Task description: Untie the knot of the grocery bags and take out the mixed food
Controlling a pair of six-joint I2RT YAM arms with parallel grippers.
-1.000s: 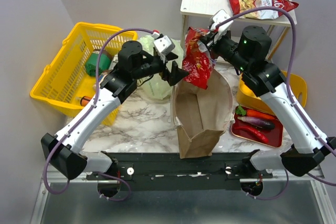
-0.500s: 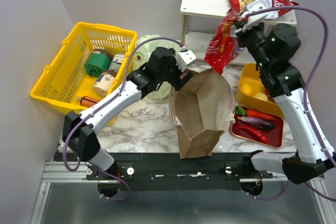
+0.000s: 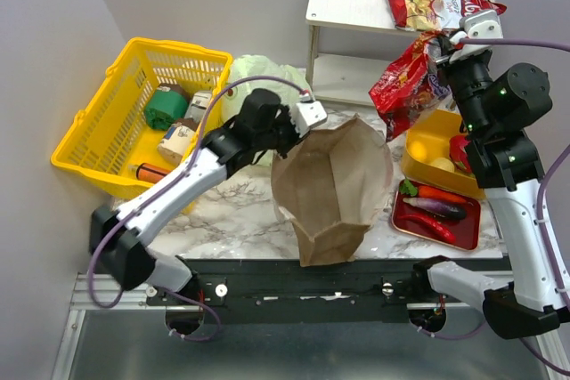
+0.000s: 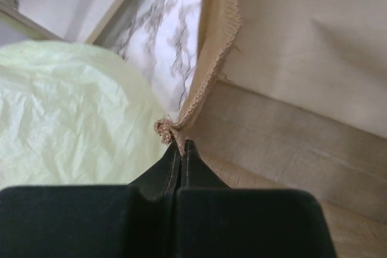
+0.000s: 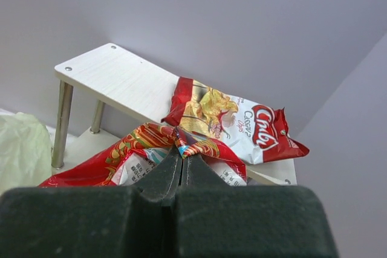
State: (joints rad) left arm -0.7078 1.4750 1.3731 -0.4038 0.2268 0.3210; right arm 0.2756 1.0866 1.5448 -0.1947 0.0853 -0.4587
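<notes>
From my station, the brown paper bag (image 3: 334, 189) stands open in the middle of the table. Nothing shows inside it from above, so I judge it nearly or fully unloaded. The green plastic bag (image 3: 260, 76) sits behind it, beside the left arm, and looks full and bunched. I cannot make out its knot from here, so I take the untying and emptying of that one as the bulk of what is left. To the right, the yellow tub (image 3: 426, 141) holds a yellow fruit (image 3: 443, 165), and the red tray (image 3: 462, 236) carries the carrot (image 3: 443, 194), eggplant (image 3: 436, 206) and chili (image 3: 427, 224). One snack packet (image 3: 436, 2) lies on the white shelf (image 3: 352, 4). My right gripper (image 5: 181, 149) is clamped on the top edge of a red snack packet (image 3: 405, 86), which hangs in the air between the shelf and the tub, not yet set down. My left gripper (image 4: 181, 146) is pinched tight on the paper bag's rim. A second ago the left jaws stood wide open beside that rim and the packet dangled just over the bag's mouth. Since then the left has closed and dragged the mouth leftward, and the right has carried the packet up and to the right.
</notes>
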